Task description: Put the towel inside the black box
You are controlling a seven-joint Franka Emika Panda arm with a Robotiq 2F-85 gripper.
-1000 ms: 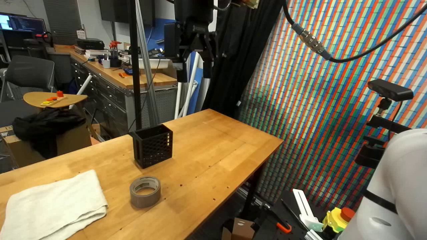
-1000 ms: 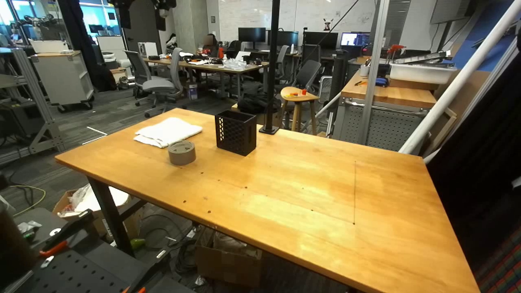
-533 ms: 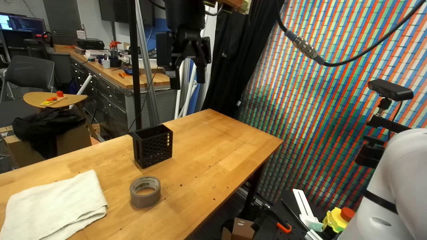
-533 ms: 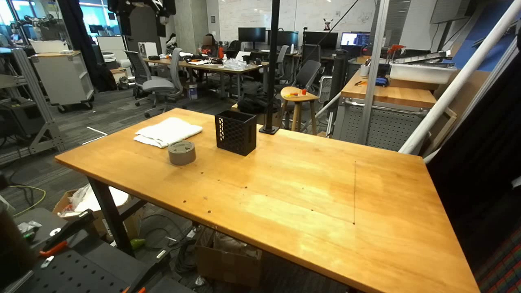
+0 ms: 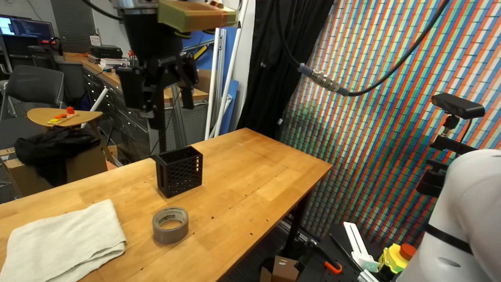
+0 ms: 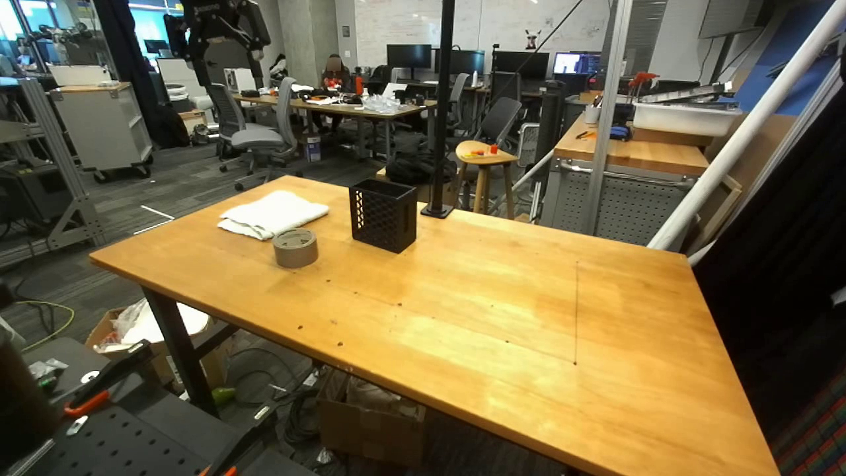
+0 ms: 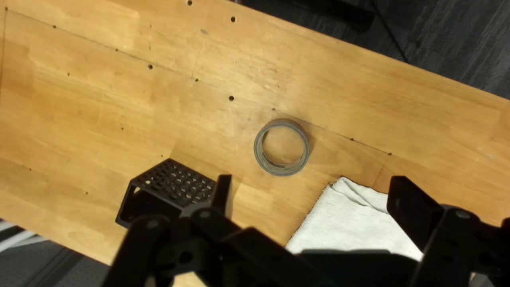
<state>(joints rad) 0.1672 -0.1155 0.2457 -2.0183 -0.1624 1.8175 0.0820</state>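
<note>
On tabletop [image 6: 476, 291], one towel [image 6: 274, 213], one box [image 6: 386, 219], one tape roll [image 6: 295, 252]

Wooden table [image 6: 502, 396]: small dark holes [image 7: 231, 98] noted in the top. Grey tape roll [image 5: 172, 235] lies flat on it, opening upward. Beyond the table I find a wooden stool [image 5: 41, 114] carrying small red, orange and yellow pieces [image 5: 70, 110]. Side bench [image 6: 651, 155]: wooden top, grey perforated end panel [image 6: 638, 205]; long white pipe [image 6: 748, 132] tilted beside it. Black curtain [image 5: 266, 94] hangs next to a wall of multicoloured strips [image 5: 375, 149]. At the back, monitors [image 6: 408, 57] before a whiteboard [image 6: 406, 26].
</note>
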